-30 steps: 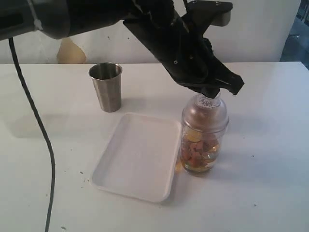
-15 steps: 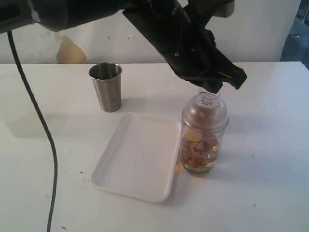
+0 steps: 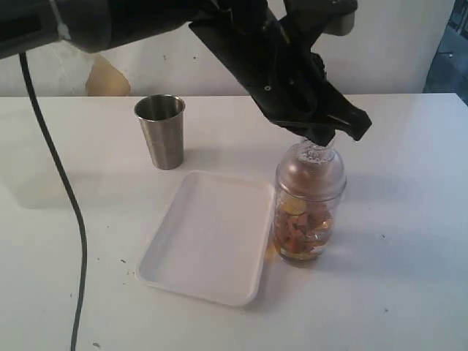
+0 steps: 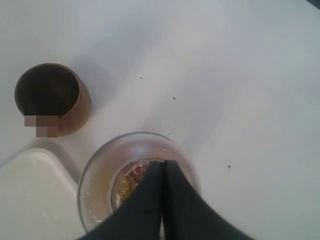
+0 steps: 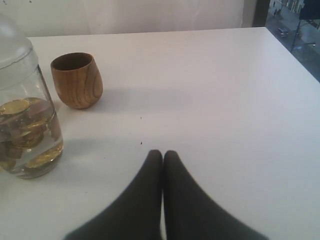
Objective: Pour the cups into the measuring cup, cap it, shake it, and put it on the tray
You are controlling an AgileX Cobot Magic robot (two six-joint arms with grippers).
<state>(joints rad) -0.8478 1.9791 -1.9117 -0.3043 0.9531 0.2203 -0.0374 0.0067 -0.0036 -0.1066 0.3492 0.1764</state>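
The measuring cup [image 3: 306,219] stands on the table just right of the tray [image 3: 208,238], holding liquid and orange-brown pieces, with its clear domed lid [image 3: 310,174] on. My left gripper [image 3: 322,140] reaches across from the left and is shut, its tips on the lid's top knob; the left wrist view shows the tips [image 4: 162,163] over the lid [image 4: 97,175]. The steel tumbler [image 3: 161,131] stands upright at the back left. The wooden cup [image 5: 76,80] stands upright beyond the measuring cup [image 5: 25,130]. My right gripper [image 5: 162,153] is shut and empty, high over bare table.
A black cable [image 3: 67,205] hangs down across the table's left side. The left arm's dark body [image 3: 241,44] hides the back middle of the table. The tray corner [image 4: 30,200] lies beside the wooden cup [image 4: 50,100].
The left gripper lifted slightly off the lid's knob, then came back down onto it. The measuring cup, tumbler and tray have not moved.
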